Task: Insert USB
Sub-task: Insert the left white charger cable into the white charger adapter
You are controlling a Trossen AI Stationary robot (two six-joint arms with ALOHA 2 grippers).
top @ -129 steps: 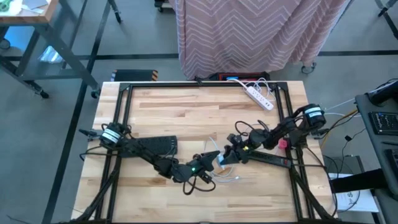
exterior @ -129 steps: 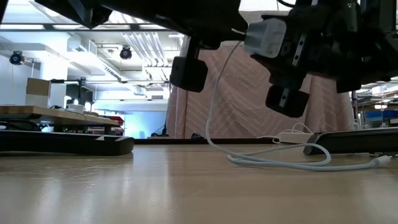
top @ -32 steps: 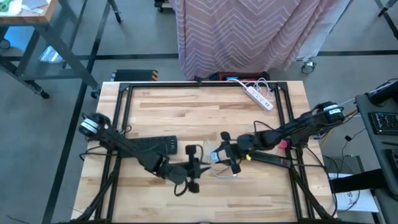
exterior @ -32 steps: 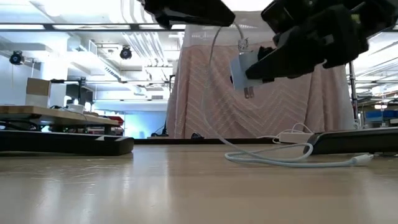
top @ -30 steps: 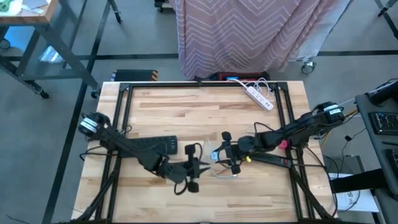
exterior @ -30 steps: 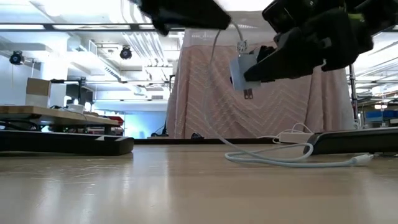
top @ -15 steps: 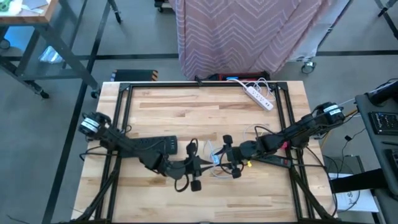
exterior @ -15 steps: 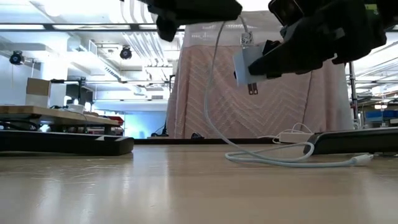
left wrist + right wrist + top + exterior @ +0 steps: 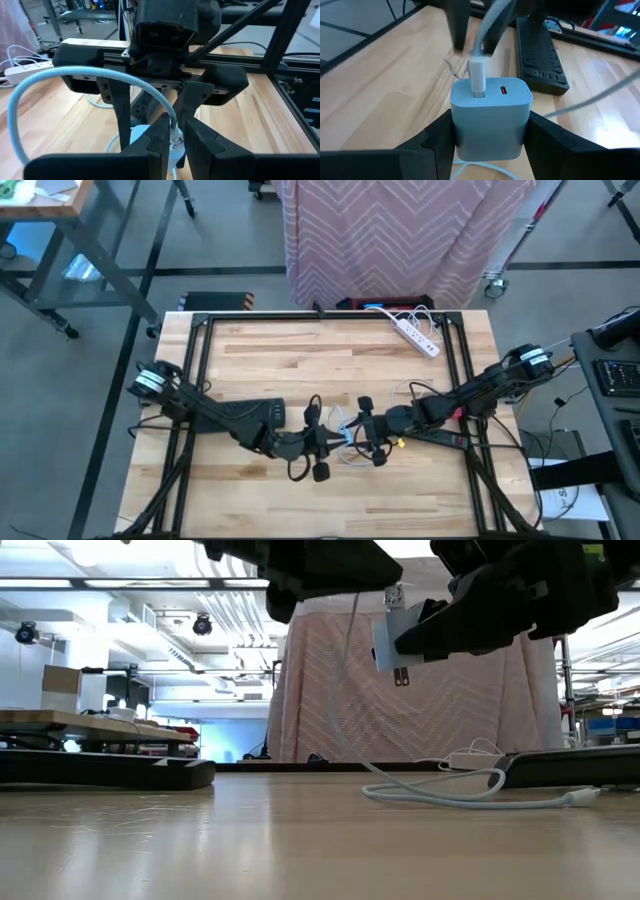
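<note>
A white USB charger block [image 9: 490,115] is held up in the air by my right gripper [image 9: 490,132]. It also shows in the low view [image 9: 398,640], prongs pointing down. A white USB plug [image 9: 478,75] is held at one of the charger's two ports; the other port [image 9: 503,90] is free. My left gripper [image 9: 175,122] is shut on the pale cable just behind that plug. In the high view both grippers, left [image 9: 318,442] and right [image 9: 366,430], meet near the table's middle. The rest of the cable [image 9: 450,798] hangs down and lies looped on the table. My left gripper pinches the cable right behind its USB plug [image 9: 172,120] between its two fingers, coming from the table's left side. The plug's end points into the charger's port face. Behind the fingers the cable arcs away in a slack loop [image 9: 30,95]. My right gripper pinches the charger by two opposite side walls [image 9: 457,125] between its two fingers, coming from the table's right side. The charger is lifted clear of the table, its port face [image 9: 490,92] up and its prongs [image 9: 400,677] down.
A black power strip [image 9: 250,413] lies left of the grippers and another [image 9: 542,50] lies to the right. A white power strip [image 9: 418,335] lies near the far edge, right of the middle. A black frame [image 9: 200,380] borders the wooden table.
My left gripper has moved only a little, staying close to the right gripper, with the cable's plug end at the charger. My right gripper has lowered the charger a little and tipped it so its prongs point more straight down.
</note>
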